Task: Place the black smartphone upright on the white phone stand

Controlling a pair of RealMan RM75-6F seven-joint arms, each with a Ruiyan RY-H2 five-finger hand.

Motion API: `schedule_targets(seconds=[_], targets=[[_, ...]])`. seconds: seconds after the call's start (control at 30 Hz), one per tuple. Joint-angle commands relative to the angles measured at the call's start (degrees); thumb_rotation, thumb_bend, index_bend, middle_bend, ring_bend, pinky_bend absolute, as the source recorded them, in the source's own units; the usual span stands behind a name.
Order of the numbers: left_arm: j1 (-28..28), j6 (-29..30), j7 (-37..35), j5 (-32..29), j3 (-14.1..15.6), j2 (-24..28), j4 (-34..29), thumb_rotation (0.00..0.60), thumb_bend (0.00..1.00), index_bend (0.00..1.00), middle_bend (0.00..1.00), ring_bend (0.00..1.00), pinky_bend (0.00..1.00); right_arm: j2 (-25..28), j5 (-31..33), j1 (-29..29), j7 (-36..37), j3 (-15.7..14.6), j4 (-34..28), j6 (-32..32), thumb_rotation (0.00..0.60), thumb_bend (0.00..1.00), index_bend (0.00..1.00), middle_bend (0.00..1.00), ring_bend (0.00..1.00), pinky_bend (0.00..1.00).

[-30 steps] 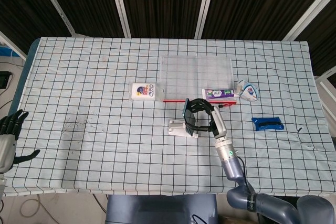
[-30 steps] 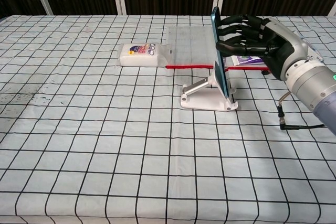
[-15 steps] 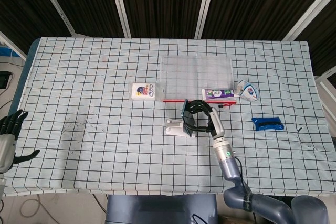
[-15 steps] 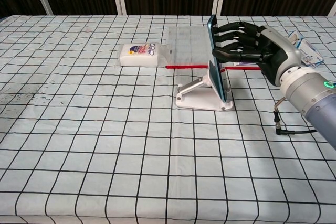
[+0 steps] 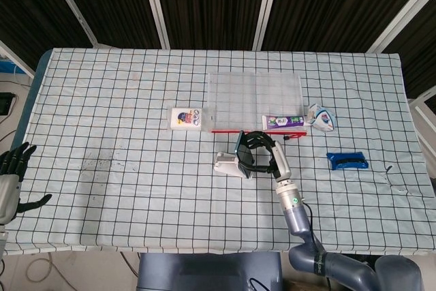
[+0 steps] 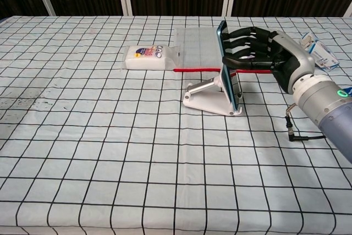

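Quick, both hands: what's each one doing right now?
Left hand: open, holding nothing, off the table's left edge.
Right hand: holding the black smartphone against the white phone stand.

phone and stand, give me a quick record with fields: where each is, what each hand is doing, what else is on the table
phone: black phone upright on edge, lower end at the stand, gripped by the right hand
stand: white stand on the checked cloth, near table centre
right hand: right hand holds the phone, fingers wrapped on its edge
left hand: left hand off the table's left edge, holding nothing, fingers apart
others: wipes pack, clear tray, toothpaste box, blue item
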Motion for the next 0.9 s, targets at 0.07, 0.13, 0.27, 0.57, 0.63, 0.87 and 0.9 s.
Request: schedule_targets(seconds=[0.07,0.13,0.27,0.57,0.63,0.87,0.9], targets=[[0.0,0.0,0.0,0.0,0.0,0.0,0.0,0.6,0.0,0.0,0.0,0.0,0.0,-0.3,0.0,-0.1,-0.2,0.0,0.4,0.2,0.6,0.31,0.56,0.46,0.41,0.44],[0.0,0.1,-0.1,0.0,0.0,0.0,0.0,0.6,0.0,0.0,0.0,0.0,0.0,-0.4,-0.1,-0.2,-0.3,0.0,0.5,0.5,0.6,0.29,0.55,0.46,0.4,0.43],[0.0,0.0,-0.1,0.0,0.0,0.0,0.0,0.6,0.0,0.0,0.0,0.0,0.0,-0.5,-0.4,-0.3,-0.4,-0.2,0.6,0.6,0.6,0.23,0.52,0.43,0.38,0.41],[0.0,0.1,-0.3,0.0,0.0,0.0,0.0,0.6,0.0,0.0,0.0,0.0,0.0,-0.6,-0.4,-0.6,-2.2,-0.5,0.2,0.6,0.6,0.07,0.37,0.31,0.3,0.29],[0.0,0.1,-0.3,0.1,0.0,0.0,0.0,0.6,0.0,0.0,0.0,0.0,0.0,-0.6,-0.5,-0.6,-2.9,-0.7,0.1,0.6,0.6,0.05,0.33,0.28,0.28,0.26],[0.1,0.2,-0.5,0.2,0.0,0.0,0.0,0.6,0.0,0.0,0.0,0.0,0.0,-0.2,-0.4,-0.8,-4.7,-0.8,-1.1,0.4,0.6,0.0,0.2,0.18,0.2,0.2],[0.1,0.2,-0.5,0.2,0.0,0.0,0.0,0.6,0.0,0.0,0.0,0.0,0.0,-0.1,-0.3,-0.8,-5.0,-0.9,-1.3,0.3,0.6,0.0,0.18,0.17,0.18,0.2]])
